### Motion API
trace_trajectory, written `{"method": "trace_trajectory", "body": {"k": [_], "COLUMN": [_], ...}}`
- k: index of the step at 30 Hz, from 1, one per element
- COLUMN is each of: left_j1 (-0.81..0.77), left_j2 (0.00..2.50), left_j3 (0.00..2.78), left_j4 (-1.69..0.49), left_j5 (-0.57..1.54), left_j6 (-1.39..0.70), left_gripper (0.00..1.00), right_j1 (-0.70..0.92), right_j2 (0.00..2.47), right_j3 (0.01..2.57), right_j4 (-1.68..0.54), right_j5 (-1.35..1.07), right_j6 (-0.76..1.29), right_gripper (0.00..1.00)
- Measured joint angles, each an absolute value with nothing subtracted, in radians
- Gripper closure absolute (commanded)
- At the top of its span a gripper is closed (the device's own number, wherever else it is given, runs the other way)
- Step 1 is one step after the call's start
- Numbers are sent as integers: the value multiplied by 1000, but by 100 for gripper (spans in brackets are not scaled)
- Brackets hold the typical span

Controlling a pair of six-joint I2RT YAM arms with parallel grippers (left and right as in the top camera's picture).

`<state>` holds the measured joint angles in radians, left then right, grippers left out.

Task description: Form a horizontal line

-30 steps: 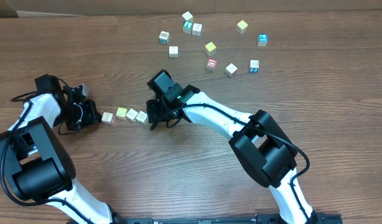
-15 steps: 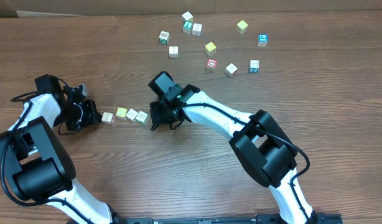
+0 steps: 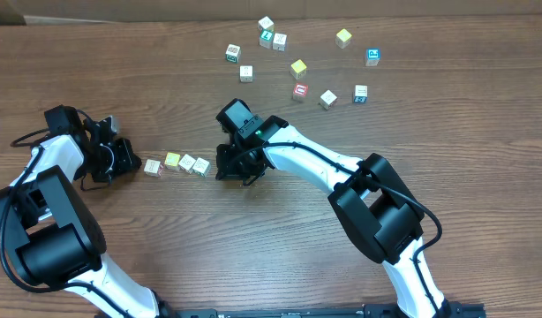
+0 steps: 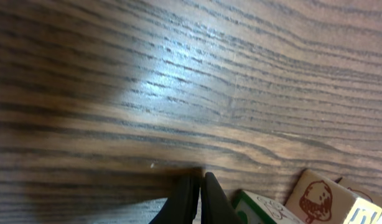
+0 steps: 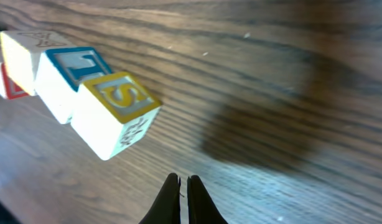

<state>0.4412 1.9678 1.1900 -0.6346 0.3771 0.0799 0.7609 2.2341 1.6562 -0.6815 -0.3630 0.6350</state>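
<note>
The horizontal line is four small cubes in a row on the wooden table: a plain pale cube [image 3: 152, 166], a yellow-faced cube [image 3: 172, 160] and two pale cubes with greenish marks [image 3: 187, 162] [image 3: 201, 166]. My left gripper [image 3: 134, 164] is shut and empty just left of the row; the left wrist view shows its fingers [image 4: 196, 188] beside a green-edged cube [image 4: 260, 209] and an acorn-marked cube [image 4: 319, 198]. My right gripper [image 3: 222, 173] is shut and empty just right of the row; the right wrist view shows its fingers [image 5: 183, 186] apart from the nearest cube, with a yellow S on its side [image 5: 116, 113].
Several loose cubes lie scattered at the back of the table, among them a red-marked cube [image 3: 300, 90], blue-marked cubes [image 3: 372, 56] [image 3: 360, 93], a yellow cube [image 3: 298, 68] and a green-marked cube [image 3: 233, 53]. A cardboard edge runs along the far side.
My right gripper has drawn slightly to the right, away from the row's right end. My left arm has shifted a little to the left. The four cubes have not moved.
</note>
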Motion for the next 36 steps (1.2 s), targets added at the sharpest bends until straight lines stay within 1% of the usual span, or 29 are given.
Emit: {"method": "trace_trajectory", "body": {"k": [8,16,21,25,36], "left_j1": [441,441,441,441,441], "left_j2": [1969,1971,1971,1971,1972], "left_j3": [1186,1184,1184,1184,1184], "left_j4": [-602,-574,-574,-571,-564], "left_j5": [383,385,385,385,386], "left_j6": [68,-21,-37,-48,-56], "left_gripper": [96,96,96,96,96], "right_j1": [761,761,751,734,780], "right_j2": [2234,2234,2234,2234,2245], "right_j3": [1656,1656,1662,1665,1666], "right_j4": [-620,-615,-680,-753,-607], "right_j5": [-416,-411,-360,-282,-293], "right_j6": [667,702,713,775,896], "right_gripper": [96,96,96,96,96]}}
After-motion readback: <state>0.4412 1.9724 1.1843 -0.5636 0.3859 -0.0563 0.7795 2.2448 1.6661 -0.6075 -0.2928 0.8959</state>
